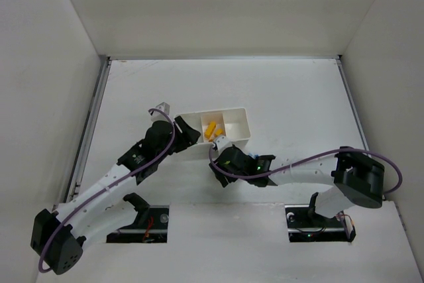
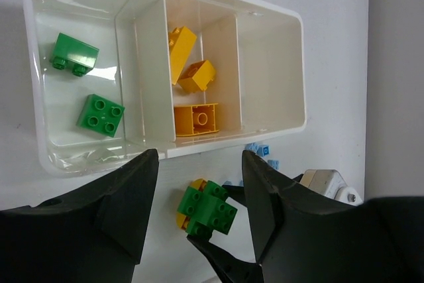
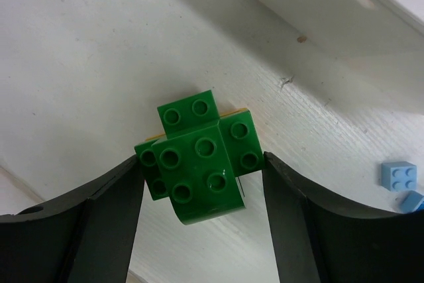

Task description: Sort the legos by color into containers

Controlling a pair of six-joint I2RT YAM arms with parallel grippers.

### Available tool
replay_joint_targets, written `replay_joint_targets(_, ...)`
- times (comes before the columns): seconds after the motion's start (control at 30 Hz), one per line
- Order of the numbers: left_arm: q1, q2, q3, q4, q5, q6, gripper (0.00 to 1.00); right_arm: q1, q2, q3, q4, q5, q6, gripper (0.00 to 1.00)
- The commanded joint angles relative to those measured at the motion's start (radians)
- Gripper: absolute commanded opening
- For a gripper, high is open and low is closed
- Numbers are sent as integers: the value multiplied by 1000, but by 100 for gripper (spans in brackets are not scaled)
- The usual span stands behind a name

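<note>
legos (image 2: 207, 209) share a white surface (image 1: 278, 91) with open room round the tray (image 2: 271, 71), well off the walls (image 1: 40, 64). left end effector (image 2: 199, 160) hangs released above its rim; right end effector (image 3: 202, 164) clasps a green-on-yellow cluster (image 3: 199, 170) beside it. green bricks (image 2: 101, 114) occupy an end compartment, yellow bricks (image 2: 196, 118) the middle; light-blue bits (image 3: 399, 175) lie outside.

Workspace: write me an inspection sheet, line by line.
Surface: white table.
Job's things: white tray holds two green bricks, three yellow bricks, one compartment empty; green cluster atop a yellow brick and light-blue bricks lie outside it.
Clutter: nothing seen.
End effectors: left end effector open, by the tray; right end effector closed on the green cluster.
Cables: purple cable along each arm.
Surroundings: white walls.
</note>
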Motion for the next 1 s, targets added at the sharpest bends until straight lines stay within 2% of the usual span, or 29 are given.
replay_joint_targets(0.0,-7,-22,-3,-12,-1,-7,50,-4,5,42,33,8,-5,64)
replay_joint_targets(0.07,-7,-30,-9,-21,2,-7,50,-5,6,44,32,8,-6,62)
replay_joint_targets(0.17,1,-42,-14,-49,4,-5,50,-7,12,44,26,8,-11,65)
replay_joint_targets(0.23,4,-54,-17,-64,5,-4,50,-7,5,42,26,5,-8,61)
replay_joint_targets(0.33,6,-71,-19,-71,15,-2,50,-8,-43,36,36,8,3,56)
replay_joint_targets(0.6,6,-109,-6,-48,39,-30,49,-99,-211,4,127,-8,50,52)
replay_joint_targets(0.8,-13,-145,-17,121,44,-82,49,-204,-376,-50,280,-81,157,50)
replay_joint_targets(0.97,-22,-122,-29,282,51,-216,51,-258,-445,-105,492,-159,243,50)
